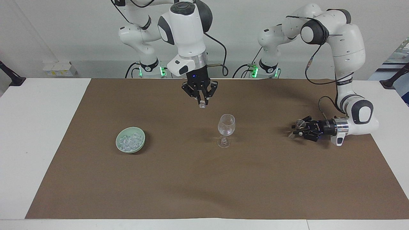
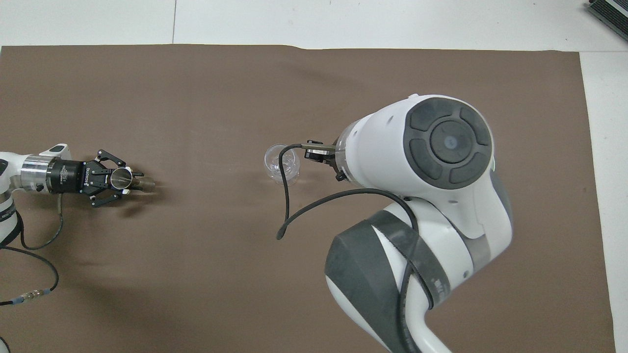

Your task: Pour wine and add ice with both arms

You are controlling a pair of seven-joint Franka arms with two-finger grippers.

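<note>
My right gripper [image 1: 201, 103] is shut on one clear chunk of ice [image 1: 202, 105]. It hangs over the mat beside the stemmed wine glass [image 1: 226, 127], toward the right arm's end, higher than the glass rim. More ice [image 1: 128, 140] fills a pale green bowl [image 1: 134, 151]. In the overhead view the right arm [image 2: 441, 142] covers its own gripper and the bowl, its wrist next to the glass [image 2: 281, 164]. My left gripper [image 1: 299, 129] [image 2: 130, 179] lies low and level over the mat with a small metal cup [image 1: 299, 122] [image 2: 145, 184] at its tip.
A brown mat [image 1: 204, 185] covers most of the white table [image 1: 38, 127]. A loose black cable [image 2: 287, 196] hangs from the right wrist close to the glass. A cable [image 2: 29, 245] trails from the left arm at its end of the table.
</note>
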